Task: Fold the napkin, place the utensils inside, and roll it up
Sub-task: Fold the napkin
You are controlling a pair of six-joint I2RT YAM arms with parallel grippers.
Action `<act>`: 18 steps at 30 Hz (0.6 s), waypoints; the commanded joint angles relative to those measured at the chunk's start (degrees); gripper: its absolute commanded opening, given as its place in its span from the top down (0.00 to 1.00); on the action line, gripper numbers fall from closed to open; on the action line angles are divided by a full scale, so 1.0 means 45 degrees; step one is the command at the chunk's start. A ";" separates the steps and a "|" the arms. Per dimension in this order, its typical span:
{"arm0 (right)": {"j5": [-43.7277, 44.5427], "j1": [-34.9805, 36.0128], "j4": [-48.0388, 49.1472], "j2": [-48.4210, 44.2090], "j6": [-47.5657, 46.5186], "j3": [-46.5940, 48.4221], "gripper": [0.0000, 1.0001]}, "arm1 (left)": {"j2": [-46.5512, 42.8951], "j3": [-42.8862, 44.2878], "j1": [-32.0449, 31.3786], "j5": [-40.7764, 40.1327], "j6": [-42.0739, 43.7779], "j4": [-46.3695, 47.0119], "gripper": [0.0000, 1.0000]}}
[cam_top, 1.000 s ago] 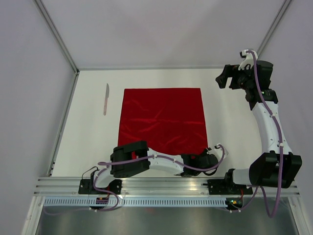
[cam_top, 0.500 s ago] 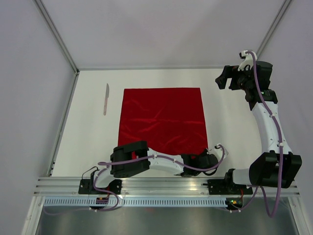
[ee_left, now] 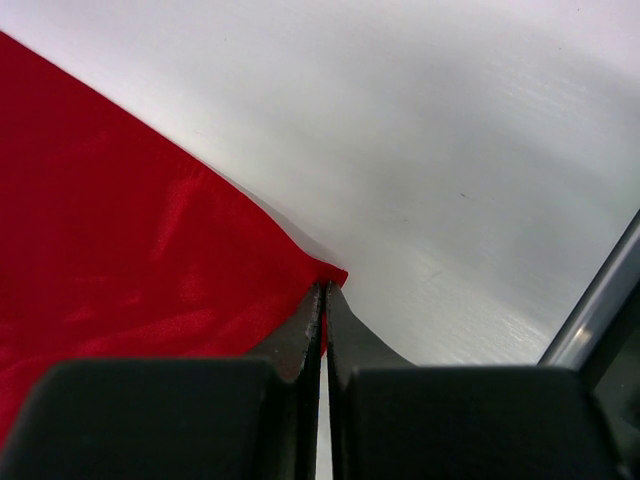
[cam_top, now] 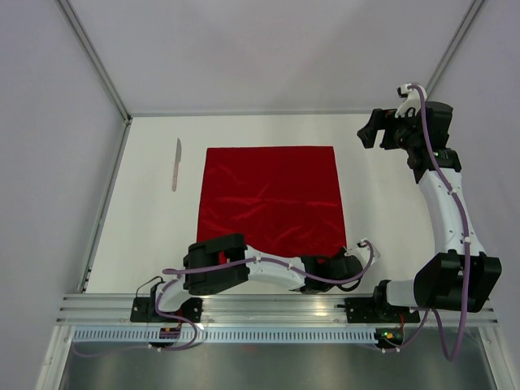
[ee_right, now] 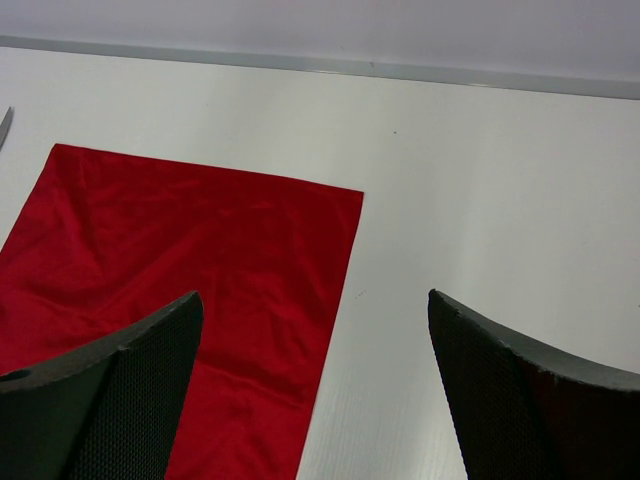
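napkin (cam_top: 270,199) lay flat and spread open at the middle of the white table (cam_top: 390,203), with fine creases and all but the near edge showing in the top view. left gripper (ee_left: 324,290) was low at the napkin's 5 o'clock corner, the one nearest the arm bases. its jaws were pressed together with no gap, and the very tip of that red corner was pinched between them. in the left wrist view the rest of the cloth ran off toward 9 o'clock and bare table filled 12 to 3 o'clock. right gripper (cam_top: 374,130) was held up above the table at about 2 o'clock from the napkin, off the cloth. its jaws were spread wide with nothing between them. the right wrist view looked down past both fingers at the napkin's far-right corner and bare table. a knife (cam_top: 176,164) lay on the table at about 10 o'clock from the napkin, well apart from it, roughly parallel to its left edge. neither gripper touched the knife.
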 commanded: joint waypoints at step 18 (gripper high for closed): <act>-0.0099 -0.0059 -0.0168 -0.0013 -0.0025 -0.0012 0.02 | -0.1537 0.0774 0.0109 0.1525 -0.0762 0.0466 0.98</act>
